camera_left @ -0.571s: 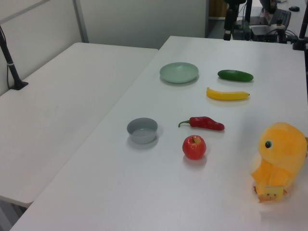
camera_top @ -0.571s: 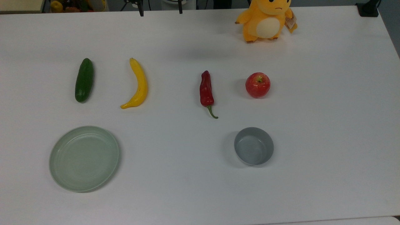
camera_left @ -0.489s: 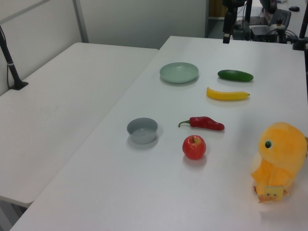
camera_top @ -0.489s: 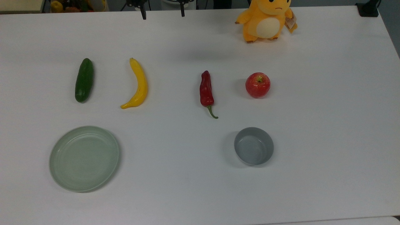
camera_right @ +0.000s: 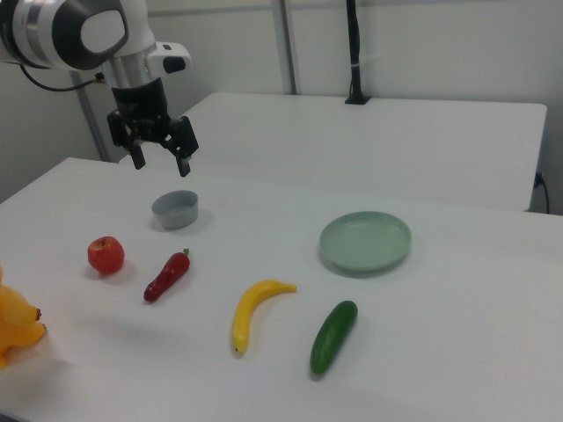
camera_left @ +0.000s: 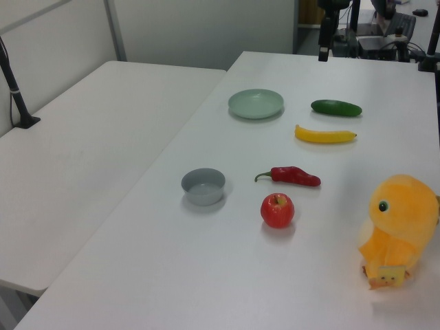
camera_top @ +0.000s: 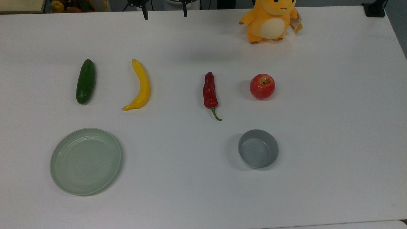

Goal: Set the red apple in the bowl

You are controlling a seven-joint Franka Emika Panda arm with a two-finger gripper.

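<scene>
While lettering seems unreadable, red apple (camera_top: pixel 262 86) sits beside bowl (camera_top: pixel 258 148)

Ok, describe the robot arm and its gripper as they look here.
In the right view the arm has rounded white housings with a grey-black joint ring and a round white cap. A dark cable trails off beside it. Below a white flange hangs the black gripper, a blocky body with two short dark fingers, their tips black.

Cucumber (camera_top: pixel 85 81), banana (camera_top: pixel 140 85) and chili (camera_top: pixel 210 93) lie in a row; green plate (camera_top: pixel 85 161) nearby; plush toy (camera_top: pixel 271 19), perhaps a duck.
</scene>
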